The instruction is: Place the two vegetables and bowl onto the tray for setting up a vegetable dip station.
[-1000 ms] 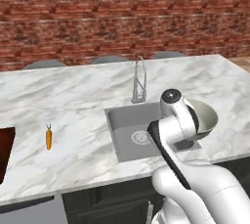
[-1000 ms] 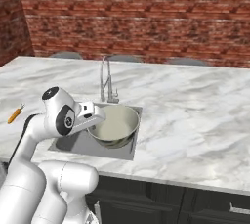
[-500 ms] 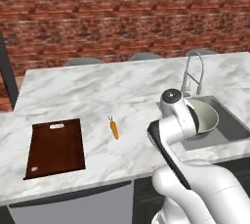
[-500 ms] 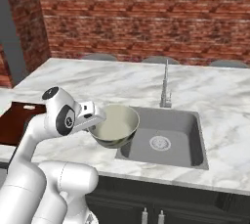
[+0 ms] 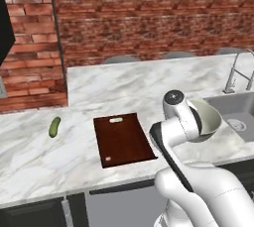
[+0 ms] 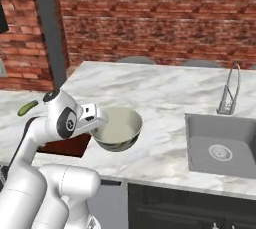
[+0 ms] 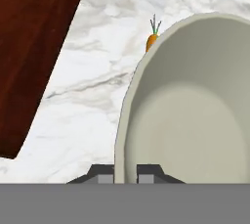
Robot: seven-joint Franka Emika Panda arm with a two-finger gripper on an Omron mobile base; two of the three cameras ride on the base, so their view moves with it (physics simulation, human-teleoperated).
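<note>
Brick wall behind a white marble counter [image 5: 104,89], steel sink [image 6: 220,143] with tap [image 6: 227,93] set into it on the right side.

Gripper [image 7: 125,174] is clamped narrow on the rim of the bowl [image 6: 116,129]; hand view has one fingertip either side of the bowl wall. The bowl is held up clear of the counter, cream inside facing up, grey outside visible from the right base view. It hangs near the front edge, between tray and sink.

Tray [image 5: 123,139] lies flat on the counter, bare, pale slot at the far short end, hole at the near end. The bowl is to the right of it, not over it.

Cucumber [image 5: 54,127] lies on the marble left of the tray, well apart from it. Carrot [image 7: 152,41] peeks out past the bowl rim in the hand view, green top visible, lying on the marble; most of it is hidden, so its position relative to the tray is hard to judge.
</note>
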